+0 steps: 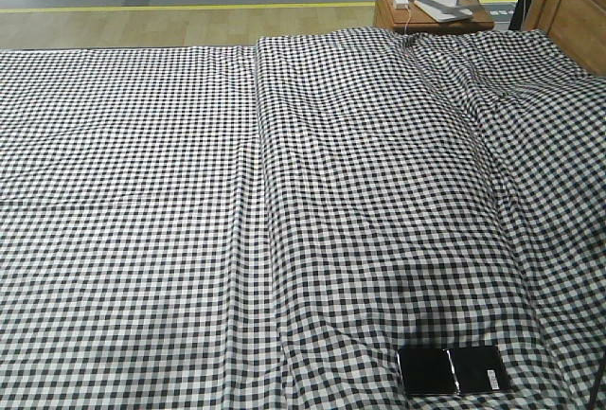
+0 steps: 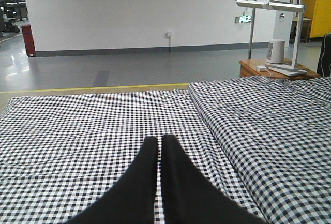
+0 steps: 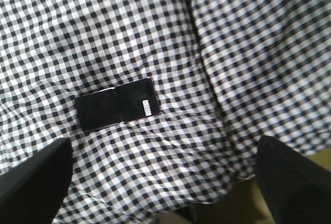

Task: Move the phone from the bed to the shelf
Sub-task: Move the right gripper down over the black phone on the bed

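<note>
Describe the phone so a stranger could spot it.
Find the wide bed in black-and-white checked cloth. Near its closest edge, on the right, lies the phone. It is the only glossy black rectangle there, with a small white sticker.

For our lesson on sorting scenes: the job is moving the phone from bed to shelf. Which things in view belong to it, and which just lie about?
Job: flat glossy black rectangular phone; wide bed in black-and-white gingham cloth. No shelf in view.
Lying about: small orange-brown wooden nightstand; white desk lamp; white cylinder.

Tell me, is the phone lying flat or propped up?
Flat. The phone rests level on the bed cloth, untouched.
</note>
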Robot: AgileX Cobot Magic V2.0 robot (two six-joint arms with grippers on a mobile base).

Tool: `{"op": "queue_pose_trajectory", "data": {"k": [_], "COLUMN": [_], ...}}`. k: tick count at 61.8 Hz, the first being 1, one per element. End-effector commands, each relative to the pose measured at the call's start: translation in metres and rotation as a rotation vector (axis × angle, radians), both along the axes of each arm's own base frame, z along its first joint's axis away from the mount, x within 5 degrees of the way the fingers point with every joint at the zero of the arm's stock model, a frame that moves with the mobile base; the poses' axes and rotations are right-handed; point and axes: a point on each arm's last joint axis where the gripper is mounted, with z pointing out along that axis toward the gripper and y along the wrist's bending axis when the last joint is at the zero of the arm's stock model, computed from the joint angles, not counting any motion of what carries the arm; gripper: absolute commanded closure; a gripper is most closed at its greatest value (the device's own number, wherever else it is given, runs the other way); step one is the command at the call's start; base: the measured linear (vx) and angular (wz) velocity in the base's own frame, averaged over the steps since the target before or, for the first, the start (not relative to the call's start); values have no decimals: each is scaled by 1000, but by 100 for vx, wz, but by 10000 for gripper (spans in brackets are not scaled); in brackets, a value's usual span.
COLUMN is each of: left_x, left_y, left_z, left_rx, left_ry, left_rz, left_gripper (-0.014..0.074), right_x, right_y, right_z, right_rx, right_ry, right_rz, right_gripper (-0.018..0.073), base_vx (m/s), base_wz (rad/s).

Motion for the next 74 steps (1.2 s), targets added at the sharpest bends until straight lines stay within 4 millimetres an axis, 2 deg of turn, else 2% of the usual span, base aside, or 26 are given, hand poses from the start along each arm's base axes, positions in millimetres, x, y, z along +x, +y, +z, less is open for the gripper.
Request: {"op": "queue_pose_trajectory", "data": {"k": [1, 10, 23, 45, 59, 74], "left_x": [-2, -2, -2, -2, -2, -2], "left_y": [0, 0, 0, 0, 0, 0], "left_z": [15, 15, 15, 15, 15, 15], "left_rx": [-17, -17, -17, -17, -17, -17], "left_ry": [-104, -104, -104, -104, -104, -104], "left_rz": [-4, -4, -4, -4, -4, -4], "left_gripper": [595, 595, 595, 595, 595, 595], "right_x": [15, 34, 58, 64, 61, 75], "right_y": [-14, -31, -37, -31, -23, -26], "right_z": [-9, -49, -110, -212, -257, -286], "right_rx": [49, 156, 275, 437, 553, 675], "right_ry": [-54, -21, 6, 45, 65, 75], "right_rz": [9, 78, 247, 356, 367, 370], "right_gripper": [-102, -99, -93, -88, -83, -74], "base_vx": [0, 0, 0, 0, 0, 0], "base_wz": [0, 0, 0, 0, 0, 0]}}
